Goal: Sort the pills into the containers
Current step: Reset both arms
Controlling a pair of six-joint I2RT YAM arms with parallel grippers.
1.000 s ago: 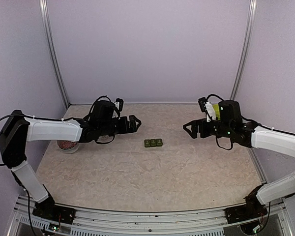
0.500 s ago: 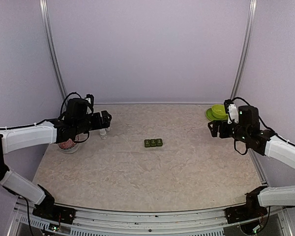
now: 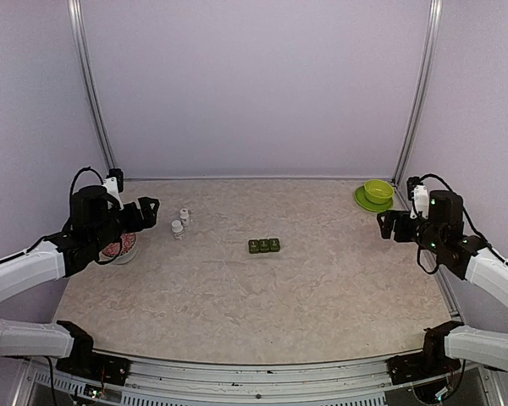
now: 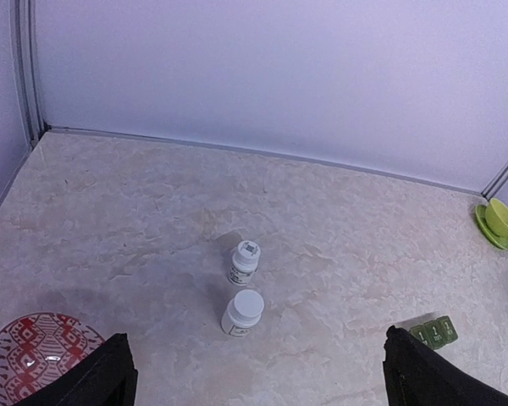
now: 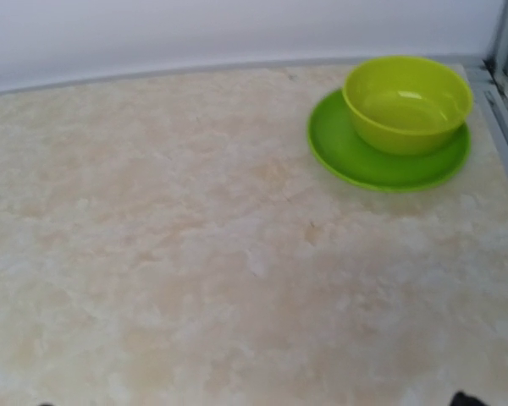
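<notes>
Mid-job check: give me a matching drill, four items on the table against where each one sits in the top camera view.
Items
1. containers
2. lime-green bowl
3. white bottles
4. red patterned dish

Places
A. far right corner, on a saucer
B. left edge of the table
C. middle of the table
D. left of centre, both upright

Pairs: 1-C, 2-A, 3-D, 4-B
</notes>
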